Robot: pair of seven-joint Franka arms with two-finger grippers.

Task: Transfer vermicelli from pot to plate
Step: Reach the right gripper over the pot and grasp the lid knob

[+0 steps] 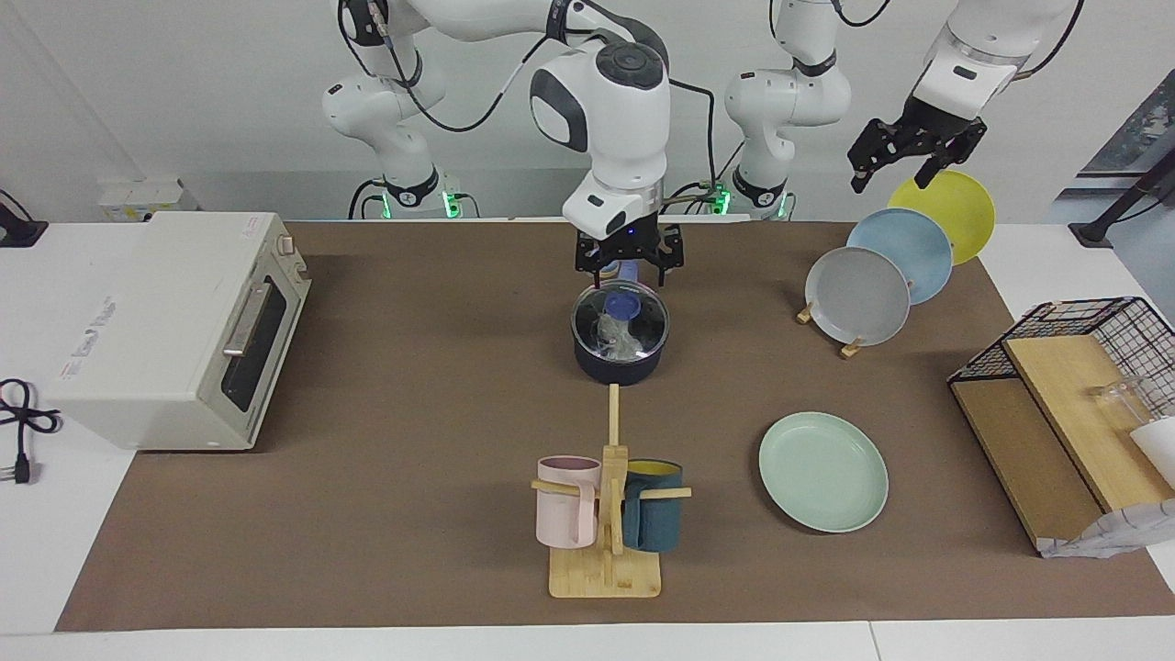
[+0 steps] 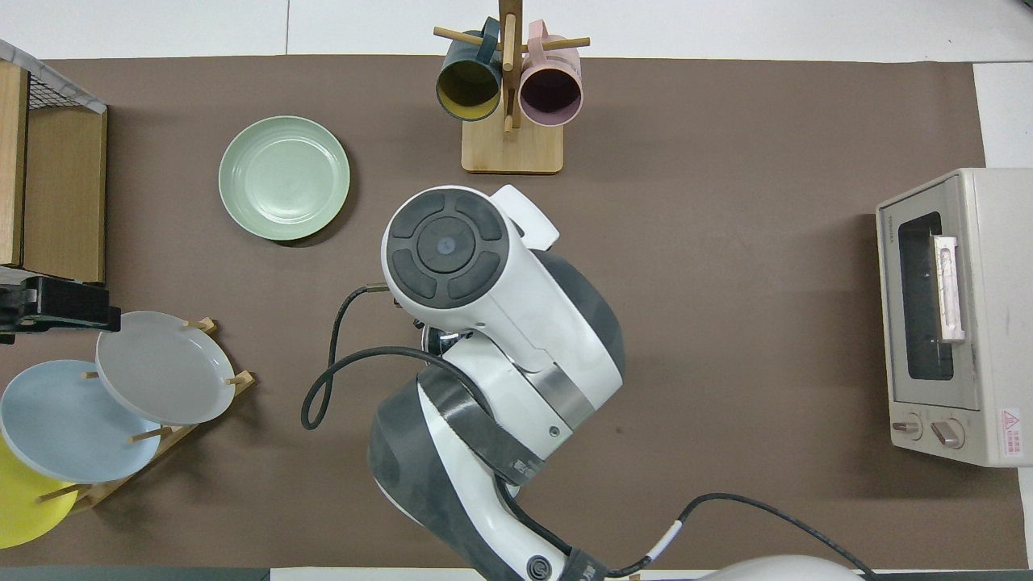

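Note:
The dark navy pot (image 1: pixel 620 360) stands mid-table, nearer to the robots than the mug stand, with a clear glass lid (image 1: pixel 643 332) and its blue knob on it. The white vermicelli (image 1: pixel 615 340) shows through the lid. A bit of blue, which looks like the pot's handle, shows between the fingers. My right gripper (image 1: pixel 629 264) hangs open above the pot. In the overhead view the right arm hides the pot. The mint-green plate (image 1: pixel 823 471) (image 2: pixel 284 177) lies empty toward the left arm's end. My left gripper (image 1: pixel 895 170) (image 2: pixel 48 303) waits open, raised over the plate rack.
A rack holds a grey plate (image 1: pixel 856 296), a light blue plate (image 1: pixel 904 252) and a yellow plate (image 1: pixel 950 211). A wooden mug stand (image 1: pixel 606 514) holds a pink and a dark teal mug. A toaster oven (image 1: pixel 174 326) stands at the right arm's end and a wire basket (image 1: pixel 1074 404) with boards at the left arm's end.

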